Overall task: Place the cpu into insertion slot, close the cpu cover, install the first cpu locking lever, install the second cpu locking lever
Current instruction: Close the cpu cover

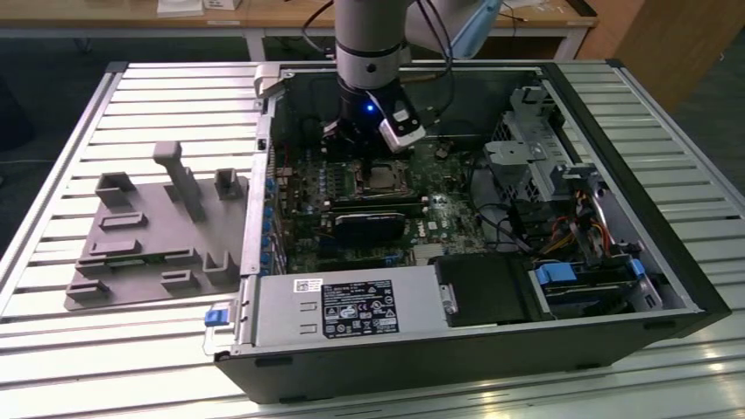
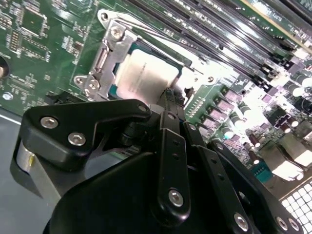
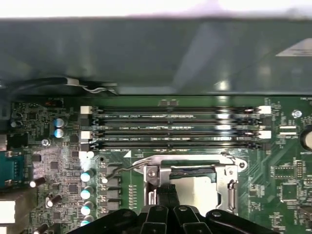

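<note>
Claw [image 2: 171, 99]: your fingers are pressed together, tip at the cpu cover's edge.
Cpu [image 2: 144, 75]: seated in the insertion slot [image 1: 379, 178], silver top showing.
Cpu cover [image 2: 104, 56]: lying round the cpu.
Setting: open computer case [image 1: 652, 218] on slatted tabletop [image 1: 117, 113].

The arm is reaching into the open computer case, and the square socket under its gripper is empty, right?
Not empty. The second wrist view shows the cpu lying there, framed by the cpu cover. The arm does reach into the open case.
</note>
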`<state>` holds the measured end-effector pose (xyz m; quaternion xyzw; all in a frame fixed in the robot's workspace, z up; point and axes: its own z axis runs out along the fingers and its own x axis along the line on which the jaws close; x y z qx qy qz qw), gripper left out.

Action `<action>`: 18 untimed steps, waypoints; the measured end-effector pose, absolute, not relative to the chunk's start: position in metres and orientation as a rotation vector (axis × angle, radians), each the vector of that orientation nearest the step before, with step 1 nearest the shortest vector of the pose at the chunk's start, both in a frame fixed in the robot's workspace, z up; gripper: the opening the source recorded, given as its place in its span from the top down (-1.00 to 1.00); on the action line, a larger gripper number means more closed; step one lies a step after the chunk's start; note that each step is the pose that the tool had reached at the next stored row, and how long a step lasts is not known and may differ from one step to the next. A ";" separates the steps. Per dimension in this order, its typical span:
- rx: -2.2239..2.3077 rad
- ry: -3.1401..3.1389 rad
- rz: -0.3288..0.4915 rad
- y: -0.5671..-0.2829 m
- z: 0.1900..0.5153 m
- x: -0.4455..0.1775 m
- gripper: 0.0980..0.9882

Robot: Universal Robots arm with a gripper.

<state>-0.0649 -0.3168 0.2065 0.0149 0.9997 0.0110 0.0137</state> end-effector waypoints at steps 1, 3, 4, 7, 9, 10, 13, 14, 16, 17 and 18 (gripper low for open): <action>0.046 3.114 0.034 -0.317 0.206 -0.066 0.99; 0.046 3.114 0.034 -0.317 0.205 -0.069 0.99; 0.046 3.114 0.035 -0.317 0.204 -0.070 0.99; 0.046 3.114 0.034 -0.317 0.202 -0.071 0.99; 0.046 3.114 0.034 -0.317 0.201 -0.072 0.99; 0.046 3.114 0.034 -0.317 0.201 -0.072 0.99; 0.046 3.114 0.034 -0.317 0.201 -0.072 0.99; 0.046 3.114 0.034 -0.317 0.201 -0.072 0.99; 0.046 3.114 0.034 -0.317 0.201 -0.072 0.99; 0.046 3.114 0.034 -0.317 0.201 -0.072 0.99; 0.046 3.114 0.034 -0.317 0.201 -0.072 0.99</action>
